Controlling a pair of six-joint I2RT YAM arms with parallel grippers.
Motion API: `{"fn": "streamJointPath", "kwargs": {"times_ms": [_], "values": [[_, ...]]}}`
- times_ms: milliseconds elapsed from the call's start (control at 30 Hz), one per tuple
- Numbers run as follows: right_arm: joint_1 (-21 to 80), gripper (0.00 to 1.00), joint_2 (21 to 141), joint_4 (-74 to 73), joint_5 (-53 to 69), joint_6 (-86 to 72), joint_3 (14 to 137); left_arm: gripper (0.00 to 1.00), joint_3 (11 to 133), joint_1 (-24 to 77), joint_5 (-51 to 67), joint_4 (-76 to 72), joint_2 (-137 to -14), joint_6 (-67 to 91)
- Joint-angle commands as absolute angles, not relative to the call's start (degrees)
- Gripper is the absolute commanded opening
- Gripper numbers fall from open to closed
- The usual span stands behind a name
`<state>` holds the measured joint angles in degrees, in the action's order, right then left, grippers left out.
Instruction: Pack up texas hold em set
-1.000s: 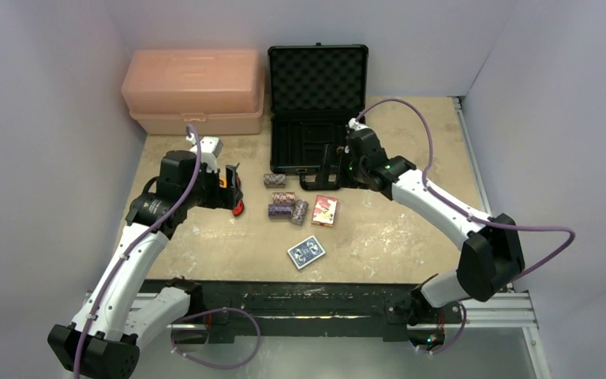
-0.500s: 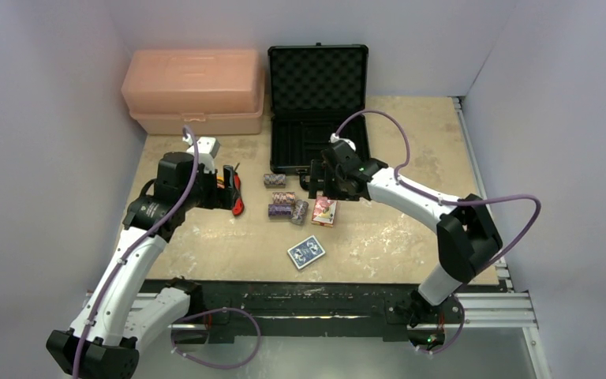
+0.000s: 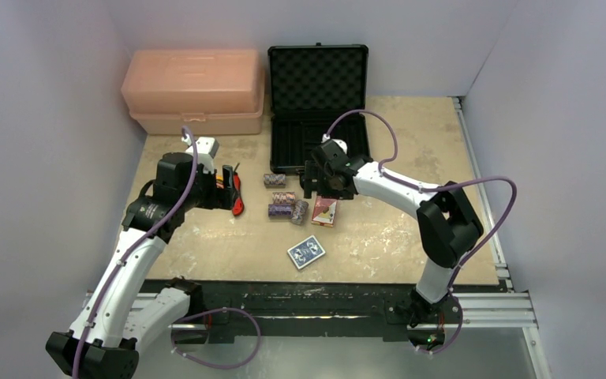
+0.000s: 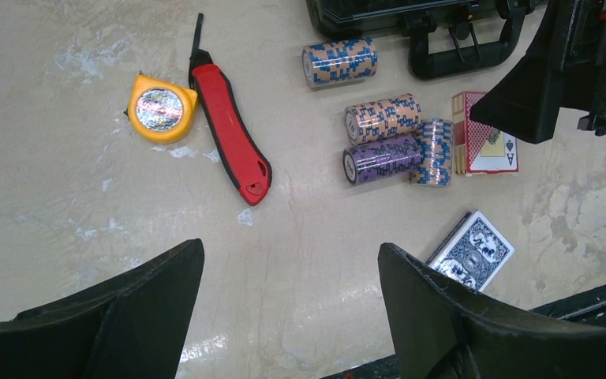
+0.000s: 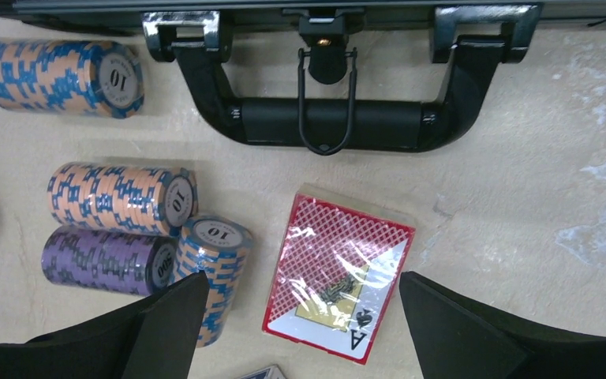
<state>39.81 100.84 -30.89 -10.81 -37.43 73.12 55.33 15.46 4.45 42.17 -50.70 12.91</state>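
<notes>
The black briefcase (image 3: 318,110) stands open at the back of the table, with its handle (image 5: 327,122) facing me. Several striped chip stacks (image 5: 118,197) lie on their sides in front of it; one is purple (image 5: 102,259). The red card deck (image 5: 338,276) lies just right of them, and the blue deck (image 3: 306,253) lies nearer the front edge. My right gripper (image 5: 300,278) hangs open above the red deck, one finger over the nearest chip stack (image 5: 217,268), the other right of the deck. My left gripper (image 4: 289,245) is open and empty over bare table, left of the chips.
A large pink toolbox (image 3: 193,91) sits at the back left beside the briefcase. A red utility knife (image 4: 229,130) and a yellow tape measure (image 4: 161,106) lie under the left arm. Walls close in on the left, back and right.
The right arm has swung left and toward me, from the briefcase's front edge to above the red deck. The left arm has barely moved.
</notes>
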Motion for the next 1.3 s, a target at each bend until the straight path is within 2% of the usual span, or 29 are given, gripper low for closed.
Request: {"fn": "streamJointPath", "kwargs": {"times_ms": [0, 100, 267, 400, 733, 833, 1267], "values": [[41.04, 0.93, 99.58, -29.78, -6.45, -37.12, 75.19, 0.81, 57.58, 15.73, 4.00, 41.77, -50.10, 13.09], [42.29, 0.89, 99.15, -29.62, -5.64, -38.39, 75.98, 0.81, 57.66, 15.74, 3.91, 41.96, -50.19, 13.11], [43.81, 0.74, 100.66, -29.01, -3.92, -39.92, 76.89, 0.81, 57.66, 15.73, 3.61, 42.02, -49.86, 13.10], [44.48, 0.68, 102.04, -27.99, -2.73, -40.95, 76.91, 0.81, 57.57, 15.73, 3.35, 42.01, -49.52, 13.12], [45.70, 0.60, 104.59, -26.92, -2.23, -42.62, 77.30, 0.81, 57.58, 15.73, 2.90, 42.17, -49.40, 13.01], [45.79, 0.52, 105.51, -26.39, -1.64, -42.71, 77.31, 0.81, 57.57, 15.73, 2.77, 42.18, -49.25, 13.01], [45.99, 0.51, 108.60, -26.67, -4.20, -43.51, 77.43, 0.80, 57.48, 15.73, 2.69, 42.02, -49.13, 12.99]]}}
